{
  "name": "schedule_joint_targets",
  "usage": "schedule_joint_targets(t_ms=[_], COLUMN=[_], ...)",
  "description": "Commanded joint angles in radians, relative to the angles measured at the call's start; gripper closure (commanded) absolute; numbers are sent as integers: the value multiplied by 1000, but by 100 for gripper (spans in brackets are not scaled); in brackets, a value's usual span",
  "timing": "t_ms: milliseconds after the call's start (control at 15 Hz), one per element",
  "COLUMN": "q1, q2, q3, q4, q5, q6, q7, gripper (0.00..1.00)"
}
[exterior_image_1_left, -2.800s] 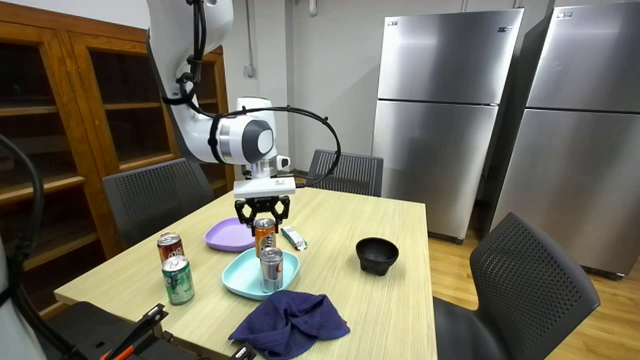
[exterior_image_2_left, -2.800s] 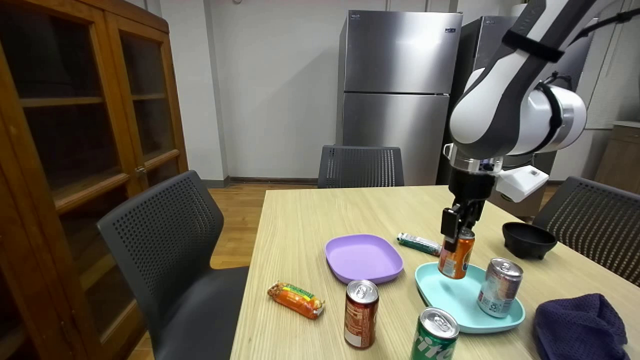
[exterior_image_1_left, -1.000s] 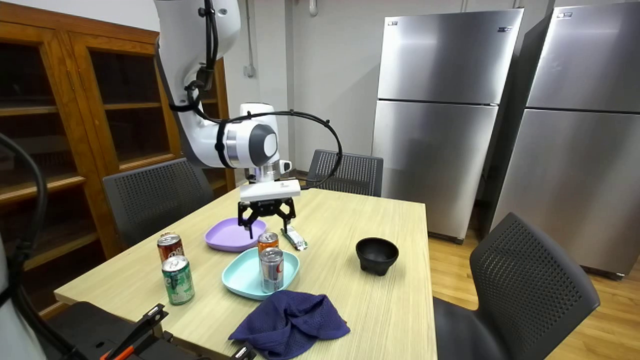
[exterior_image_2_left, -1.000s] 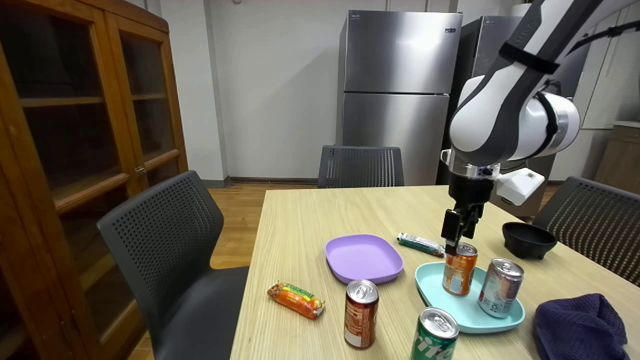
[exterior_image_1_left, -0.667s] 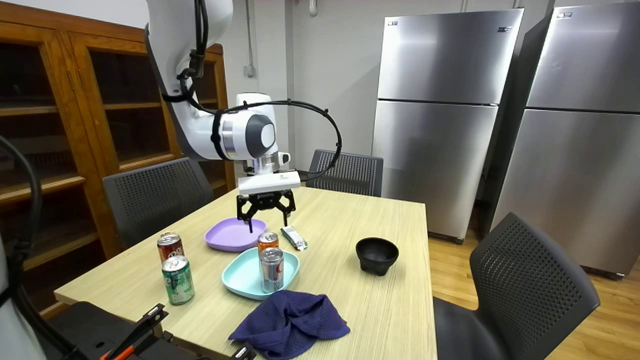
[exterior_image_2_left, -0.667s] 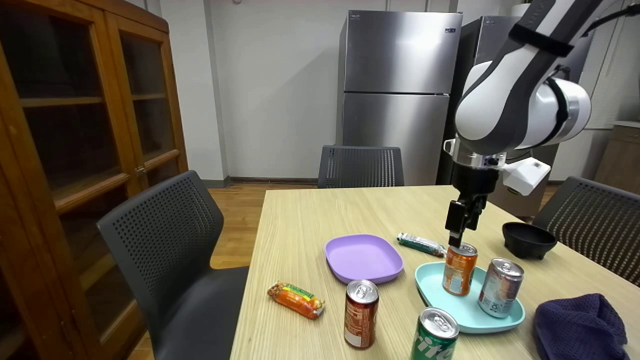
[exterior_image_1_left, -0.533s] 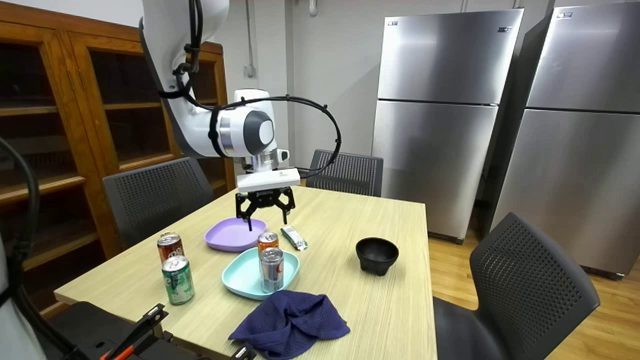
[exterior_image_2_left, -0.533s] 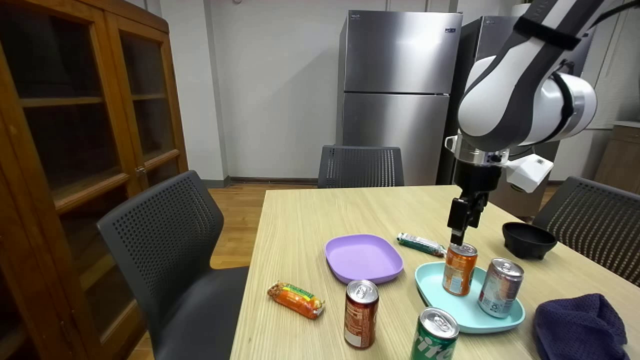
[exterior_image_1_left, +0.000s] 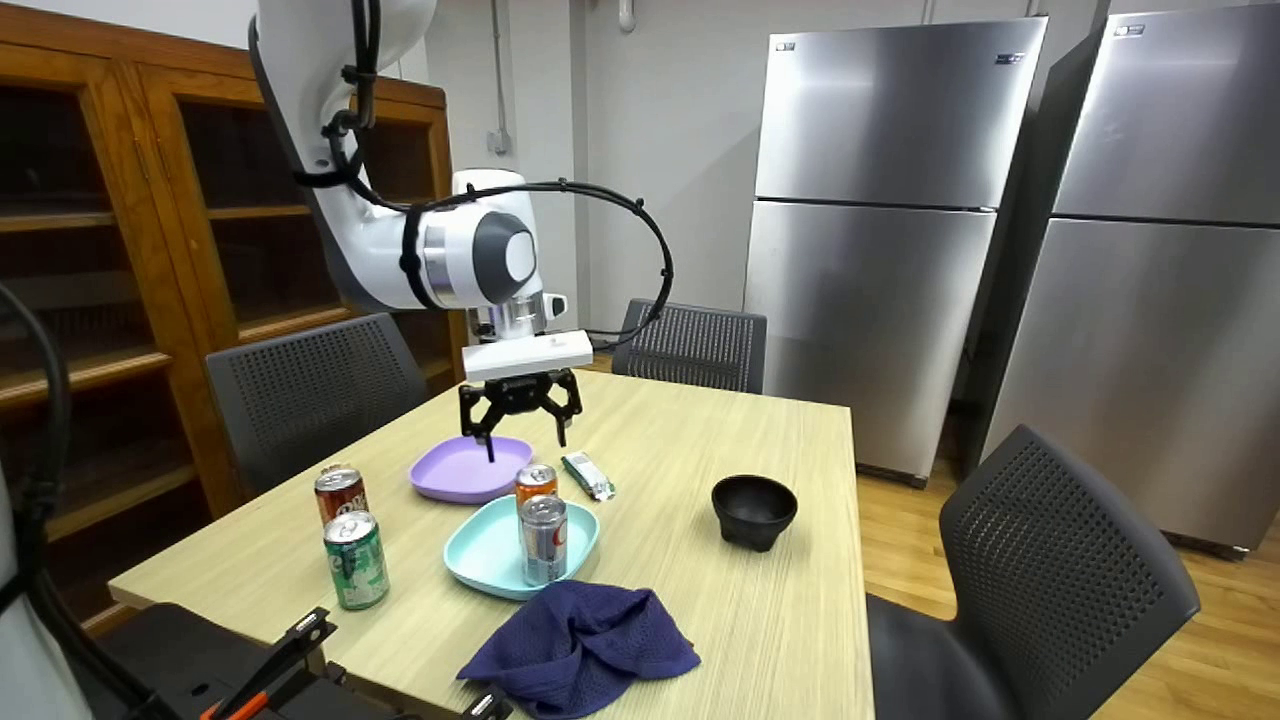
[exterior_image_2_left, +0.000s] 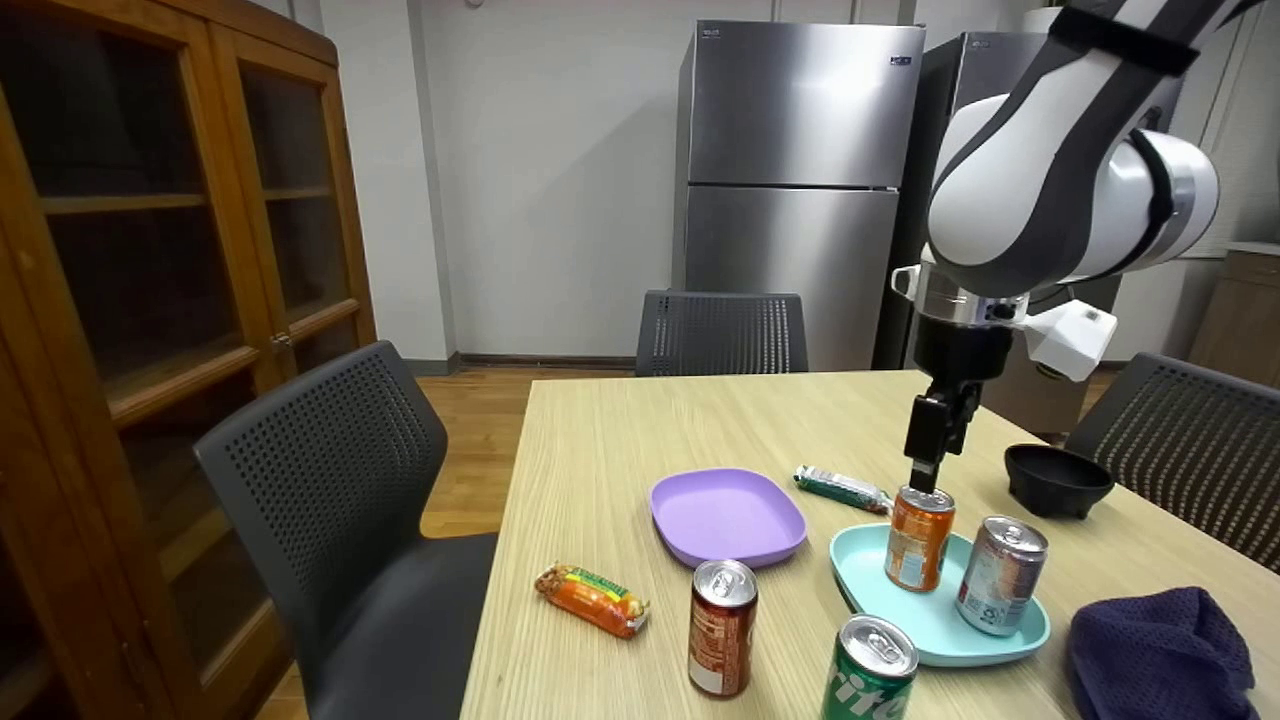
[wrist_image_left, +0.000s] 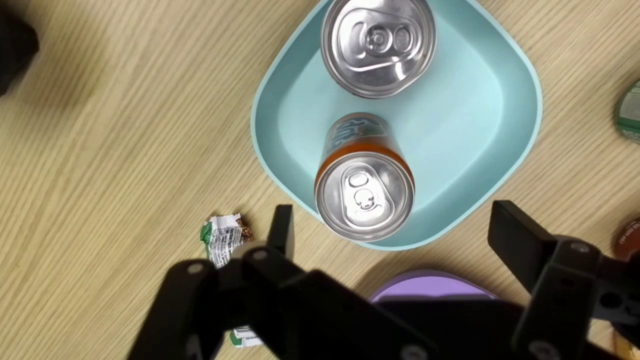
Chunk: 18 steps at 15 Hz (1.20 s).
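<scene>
The hand (exterior_image_1_left: 526, 447) points down from the bent arm (exterior_image_1_left: 470, 262), fingers (wrist_image_left: 520, 245) spread apart, near the orange can (exterior_image_2_left: 917, 545) and higher than it. That can stands upright on the blue plate (wrist_image_left: 457, 117) beside a silver can (exterior_image_2_left: 1001, 575). Across a stretch of table (exterior_image_1_left: 670, 445), the black bowl (exterior_image_1_left: 754, 512) stands toward an edge. The green can (exterior_image_2_left: 868, 672) shows "rite".

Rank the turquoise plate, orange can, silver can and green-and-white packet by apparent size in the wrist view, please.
1. Turquoise plate: largest, despite cropping.
2. Orange can and silver can: too alike to rank; the silver one is cropped.
3. Green-and-white packet: smallest visible area, partly hidden.
</scene>
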Motion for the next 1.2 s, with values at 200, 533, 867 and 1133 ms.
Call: schedule_joint_targets(t_ms=[200,533,867,1133], q1=[3,12,20,30], q2=[-1,-8,-55,-80], q3=[-2,-9,20,68], q4=[1,-1,-38,-59], q5=[3,8,87,203], q6=[-3,-9,-16,-15], q7=[-4,41,118,121], gripper=[0,0,0,0])
